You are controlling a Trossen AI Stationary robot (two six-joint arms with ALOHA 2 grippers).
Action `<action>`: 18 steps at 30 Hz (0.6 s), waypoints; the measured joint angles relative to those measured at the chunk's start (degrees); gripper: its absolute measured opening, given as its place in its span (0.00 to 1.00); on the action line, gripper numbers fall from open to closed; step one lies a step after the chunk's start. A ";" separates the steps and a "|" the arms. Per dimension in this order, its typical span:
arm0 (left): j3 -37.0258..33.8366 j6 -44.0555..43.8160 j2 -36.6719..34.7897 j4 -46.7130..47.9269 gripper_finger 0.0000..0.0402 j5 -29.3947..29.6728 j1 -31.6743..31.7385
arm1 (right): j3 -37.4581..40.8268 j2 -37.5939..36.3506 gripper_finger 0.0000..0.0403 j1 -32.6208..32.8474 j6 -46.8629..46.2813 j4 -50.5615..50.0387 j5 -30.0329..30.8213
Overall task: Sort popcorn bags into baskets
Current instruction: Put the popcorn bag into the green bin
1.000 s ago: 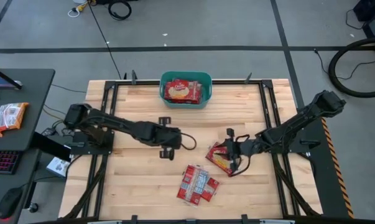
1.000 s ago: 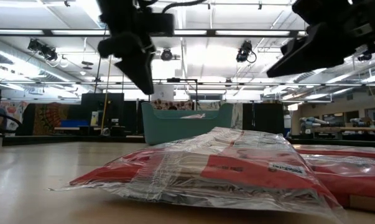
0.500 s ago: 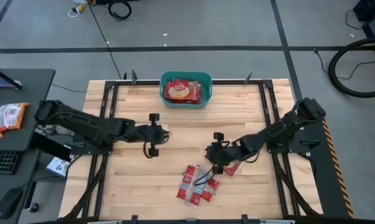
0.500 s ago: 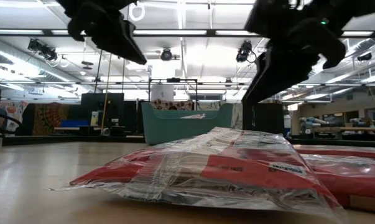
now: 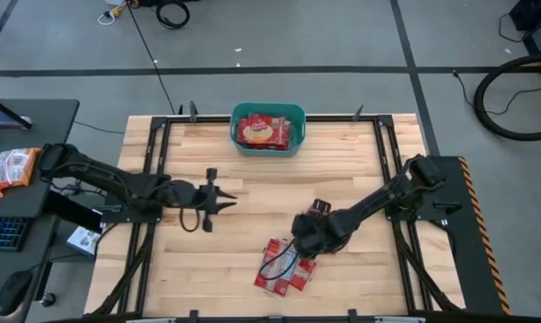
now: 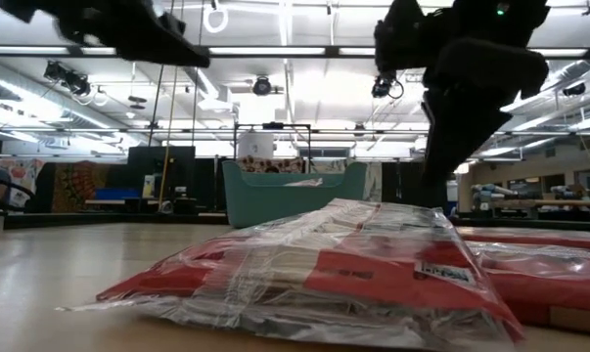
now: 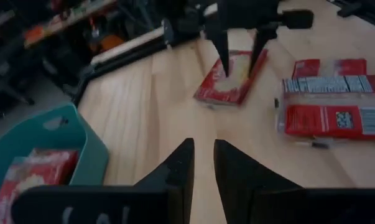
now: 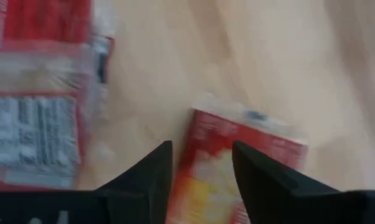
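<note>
The teal basket (image 5: 268, 128) at the table's (image 5: 198, 260) far edge holds at least 2 large popcorn bags (image 5: 263, 131). Near the front edge lies a pile of wrapped popcorn bags (image 5: 282, 268). The right tool (image 5: 299, 240), spread, hovers over 1 loose bag (image 8: 227, 155) beside the pile. The left tool (image 5: 227, 202), narrowly parted, hangs empty mid-table.

- 1 teal basket (image 5: 268, 129), far edge of worktop (image 5: 189, 269)
- at least 2 popcorn bags in basket (image 5: 262, 131)
- 1 clear pack of red bags on worktop (image 5: 280, 266), count inside unclear
- 1 loose popcorn bag (image 7: 232, 77) beside it
- 2 arms
</note>
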State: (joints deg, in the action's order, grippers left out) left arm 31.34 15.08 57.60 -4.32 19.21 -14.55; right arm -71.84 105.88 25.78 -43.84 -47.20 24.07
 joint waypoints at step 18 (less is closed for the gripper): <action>-4.79 2.11 0.86 -11.10 0.16 -2.51 1.36 | -8.02 12.72 0.65 0.02 -15.39 -13.44 -9.43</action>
State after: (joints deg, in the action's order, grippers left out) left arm 26.55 17.19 58.46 -15.41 16.70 -13.19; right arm -79.87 118.60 25.80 -59.23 -60.64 14.64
